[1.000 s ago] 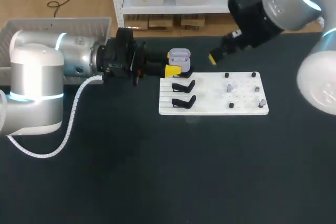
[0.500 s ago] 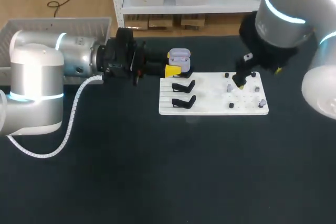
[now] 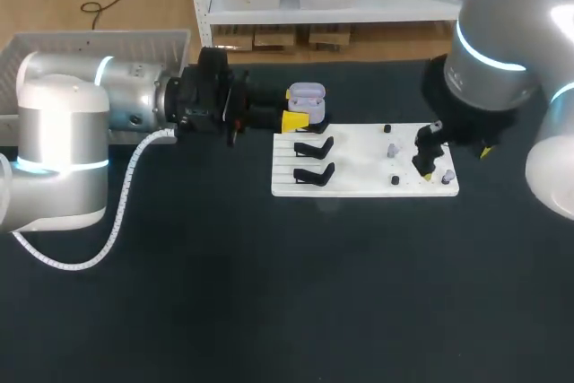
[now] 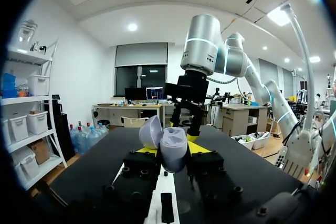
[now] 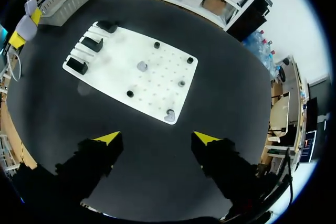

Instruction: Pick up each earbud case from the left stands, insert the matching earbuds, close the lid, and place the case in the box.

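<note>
My left gripper [image 3: 296, 119] [image 4: 172, 150] is shut on a lavender earbud case [image 3: 306, 95] [image 4: 174, 149], held with its lid [image 4: 150, 131] open, just behind the white board's [image 3: 359, 164] left end. Three empty black stands [image 3: 314, 145] are visible on that end. Small grey earbuds [image 3: 392, 149] [image 5: 142, 66] sit among black pegs on the right half. My right gripper [image 3: 453, 164] [image 5: 156, 138] hovers open over the board's right end, above another earbud [image 5: 169, 114], with nothing between its fingers.
A white slatted box [image 3: 99, 42] stands at the table's far left, behind my left arm. The board [image 5: 113, 80] lies mid-table, with dark tabletop all around it.
My right arm has swung from behind the board forward and down to its right end. The left arm and the case have not moved.
</note>
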Tool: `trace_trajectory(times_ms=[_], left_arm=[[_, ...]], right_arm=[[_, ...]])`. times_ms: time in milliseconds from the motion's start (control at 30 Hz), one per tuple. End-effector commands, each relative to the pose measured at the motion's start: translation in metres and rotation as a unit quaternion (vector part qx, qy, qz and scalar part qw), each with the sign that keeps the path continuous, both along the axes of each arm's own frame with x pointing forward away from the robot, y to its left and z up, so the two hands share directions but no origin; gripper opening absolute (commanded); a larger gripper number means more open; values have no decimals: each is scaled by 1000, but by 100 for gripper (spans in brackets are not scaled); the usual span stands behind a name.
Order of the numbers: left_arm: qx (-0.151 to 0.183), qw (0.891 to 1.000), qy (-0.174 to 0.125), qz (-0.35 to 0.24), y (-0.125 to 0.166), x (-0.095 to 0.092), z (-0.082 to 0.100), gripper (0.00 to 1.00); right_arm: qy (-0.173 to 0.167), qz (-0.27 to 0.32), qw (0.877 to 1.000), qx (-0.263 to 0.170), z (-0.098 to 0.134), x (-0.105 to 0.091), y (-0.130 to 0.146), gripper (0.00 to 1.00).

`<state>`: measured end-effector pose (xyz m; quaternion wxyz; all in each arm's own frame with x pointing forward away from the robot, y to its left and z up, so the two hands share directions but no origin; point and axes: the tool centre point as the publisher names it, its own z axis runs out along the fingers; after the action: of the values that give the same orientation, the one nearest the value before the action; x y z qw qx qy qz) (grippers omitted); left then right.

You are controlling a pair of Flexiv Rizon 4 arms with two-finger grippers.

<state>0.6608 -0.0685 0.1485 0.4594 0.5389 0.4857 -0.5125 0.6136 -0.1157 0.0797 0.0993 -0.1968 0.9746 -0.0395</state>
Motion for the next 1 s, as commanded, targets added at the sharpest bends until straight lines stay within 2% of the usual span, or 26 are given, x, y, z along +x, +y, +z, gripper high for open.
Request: trace_trajectory(times_ms=[33,300,500,1000], left_arm=[[-1,1000,-1,0,0,0,-1,0],[-1,1000,-1,0,0,0,-1,0],[-1,1000,-1,0,0,0,-1,0],[-1,1000,-1,0,0,0,-1,0]], right_arm=[[2,1,1000,-3,-6,0,-2,48],[17,21,999,-43,-23,-1,-6,51],[24,17,997,-73,-35,6,-8,53],[27,7,995,-98,-60,26,-17,44]])
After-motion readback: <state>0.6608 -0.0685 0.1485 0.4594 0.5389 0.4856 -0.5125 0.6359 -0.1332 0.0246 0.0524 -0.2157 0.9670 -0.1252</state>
